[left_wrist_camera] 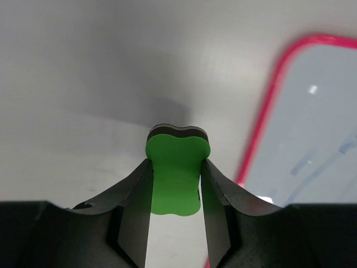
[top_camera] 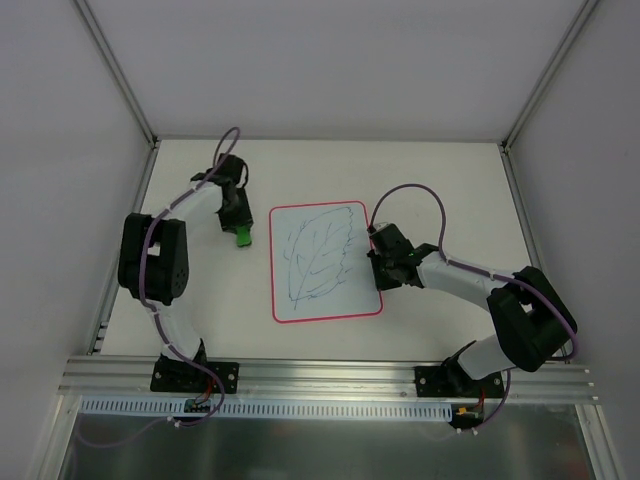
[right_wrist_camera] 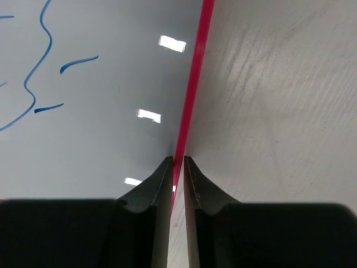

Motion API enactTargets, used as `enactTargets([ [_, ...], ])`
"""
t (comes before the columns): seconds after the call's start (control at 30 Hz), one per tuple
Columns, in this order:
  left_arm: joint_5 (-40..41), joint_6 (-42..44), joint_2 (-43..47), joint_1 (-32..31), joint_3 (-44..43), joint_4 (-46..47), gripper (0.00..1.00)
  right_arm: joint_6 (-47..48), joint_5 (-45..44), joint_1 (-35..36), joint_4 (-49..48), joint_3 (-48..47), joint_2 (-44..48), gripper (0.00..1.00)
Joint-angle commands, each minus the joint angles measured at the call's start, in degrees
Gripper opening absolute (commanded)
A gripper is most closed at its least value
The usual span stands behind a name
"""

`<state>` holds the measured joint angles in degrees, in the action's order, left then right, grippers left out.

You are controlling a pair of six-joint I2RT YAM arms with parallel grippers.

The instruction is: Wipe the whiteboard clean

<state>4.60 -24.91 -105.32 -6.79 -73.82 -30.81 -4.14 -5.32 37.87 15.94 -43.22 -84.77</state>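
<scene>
The whiteboard [top_camera: 325, 262] lies flat mid-table, white with a red-pink rim and a blue leaf drawing. My left gripper [top_camera: 240, 230] is just left of its far-left corner, shut on a small green block [top_camera: 242, 238]. In the left wrist view the block [left_wrist_camera: 175, 178] sits between the fingers of the gripper [left_wrist_camera: 176, 163], with a dark layer at its far end, and the board's rim [left_wrist_camera: 262, 134] is to the right. My right gripper [top_camera: 375, 262] is at the board's right edge. In the right wrist view the gripper [right_wrist_camera: 178, 159] is shut on the red rim [right_wrist_camera: 192, 95], with blue lines [right_wrist_camera: 39, 67] to the left.
Grey enclosure walls stand left, right and behind the white table [top_camera: 450, 190]. An aluminium rail [top_camera: 330, 375] runs along the near edge by the arm bases. Bare tabletop [right_wrist_camera: 279, 100] lies right of the board.
</scene>
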Motion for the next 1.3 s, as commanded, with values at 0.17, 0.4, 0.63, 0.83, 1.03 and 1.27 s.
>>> enactTargets([
  [0.17, -0.47, 10.57, -5.94, -19.39, -12.30, -0.57, 0.15, -0.96, -0.04, 0.37, 2.69, 1.03, -2.06, 0.17],
  [0.4, 1.46, 14.26, -15.17, -20.02, -20.21, -1.36, 0.03, -0.87, -0.21, 0.37, 2.60, 0.68, -2.41, 0.16],
  [0.63, 1.90, 14.71, -19.13, -20.46, -20.58, -2.42, 0.00, -1.22, -0.39, 0.28, 2.51, 0.33, -2.94, 0.12],
  [0.83, 1.03, 9.71, -17.38, -23.88, -11.97, -2.33, 0.00, -1.48, -0.48, 0.28, 2.16, 0.16, -3.38, 0.11],
  [1.03, -0.64, 5.75, -18.25, -33.72, -11.69, -2.42, 0.00, -1.48, -0.13, 0.37, 2.16, -0.20, -4.26, 0.09],
  [1.27, 4.62, 2.41, -17.73, -31.91, -10.82, -3.82, 0.00, -1.48, -0.39, 0.37, 2.25, 0.42, -3.29, 0.08],
])
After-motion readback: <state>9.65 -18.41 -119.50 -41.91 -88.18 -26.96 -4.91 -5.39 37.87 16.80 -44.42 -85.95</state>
